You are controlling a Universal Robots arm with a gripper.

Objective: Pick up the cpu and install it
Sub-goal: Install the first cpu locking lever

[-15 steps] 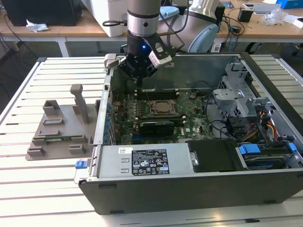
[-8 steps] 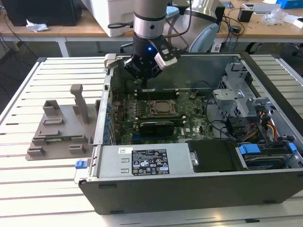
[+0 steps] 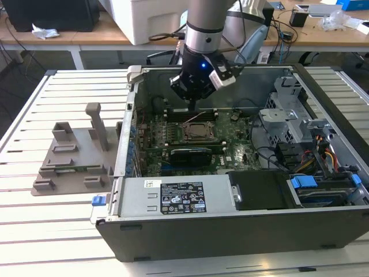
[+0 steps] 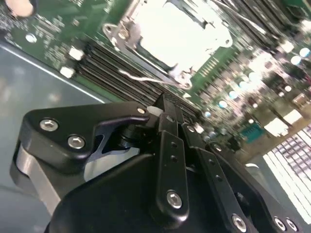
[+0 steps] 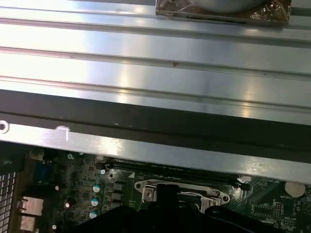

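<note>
My gripper (image 3: pixel 192 108) hangs inside the open computer case, just over the memory slots at the far edge of the silvery socket frame (image 3: pixel 199 131). In the second wrist view the black fingers (image 4: pixel 170 141) meet at the tip (image 4: pixel 165 104), and I see nothing between them. A thin wire lever (image 4: pixel 146 77) lies just beyond that tip. Inside the frame (image 4: pixel 121 29) lies a pale, glaring square (image 4: pixel 180 29), which looks like the cpu seated flat. The first wrist view has the socket frame (image 5: pixel 146 191) right by the gripper's dark body (image 5: pixel 167 208).
A grey plastic holder (image 3: pixel 72 164) stands on the slatted table at the exterior view's left, outside the case. A long black expansion card (image 3: pixel 193 154) lies in front of the socket. A power supply (image 3: pixel 173 196) and a drive cage (image 3: pixel 294 121) crowd the case's near and right sides.
</note>
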